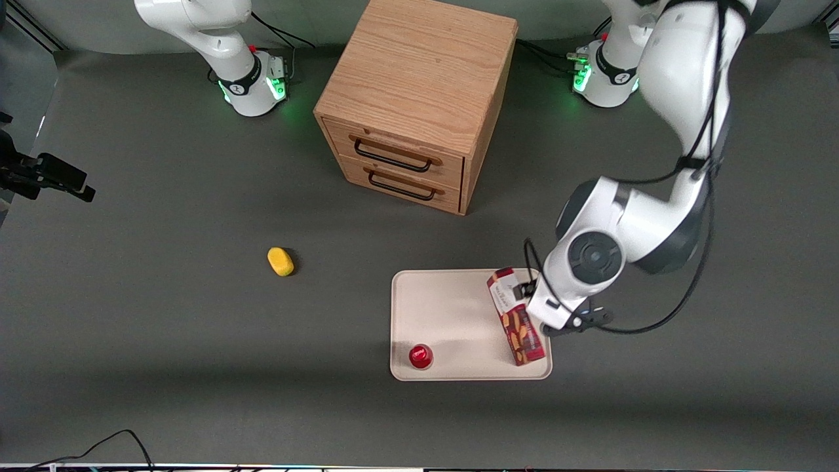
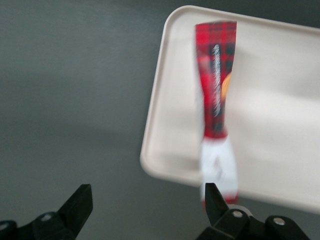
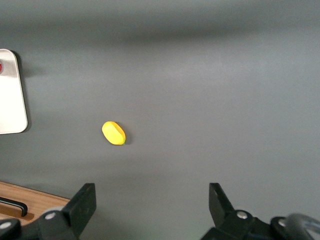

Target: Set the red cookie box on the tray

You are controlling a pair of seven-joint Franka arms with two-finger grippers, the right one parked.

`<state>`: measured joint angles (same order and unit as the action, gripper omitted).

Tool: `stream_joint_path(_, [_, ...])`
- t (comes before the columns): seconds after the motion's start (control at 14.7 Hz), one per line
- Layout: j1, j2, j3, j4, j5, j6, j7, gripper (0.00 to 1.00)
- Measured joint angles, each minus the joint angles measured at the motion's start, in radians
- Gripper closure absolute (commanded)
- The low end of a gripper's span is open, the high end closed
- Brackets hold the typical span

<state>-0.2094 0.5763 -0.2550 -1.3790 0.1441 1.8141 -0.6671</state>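
A long, narrow dark red cookie box [image 1: 516, 316] with a white label end lies on the flat cream-white rectangular tray [image 1: 452, 308], along the tray's edge toward the working arm's end of the table; the left arm's black two-finger gripper [image 2: 146, 204] hovers just beside the box's label end, fingers spread wide, holding nothing; a small round red cap [image 1: 420, 356] sits in the tray's near corner.

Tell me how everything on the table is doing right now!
red cookie box: lying on the tray, released
tray: flat on the table, holding the box and a small red cap
small red cap: sitting on the tray
gripper: open, beside the box's white end
drawers: both shut
yellow object: lying alone on the table
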Motion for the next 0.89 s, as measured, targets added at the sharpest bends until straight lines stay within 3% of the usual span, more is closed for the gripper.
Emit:
stream_joint_path(0.34, [0.09, -0.338, 0.053, -0.288, -0.069, -0.034, 0.284, 0.0])
stream_joint_path(0.68, [0.1, -0.586, 0.223, -0.649, -0.088, 0.175, 0.54, 0.0])
stream_joint_path(0.89, [0.104, -0.652, 0.352, -0.744, -0.091, 0.218, 0.687, 0.0])
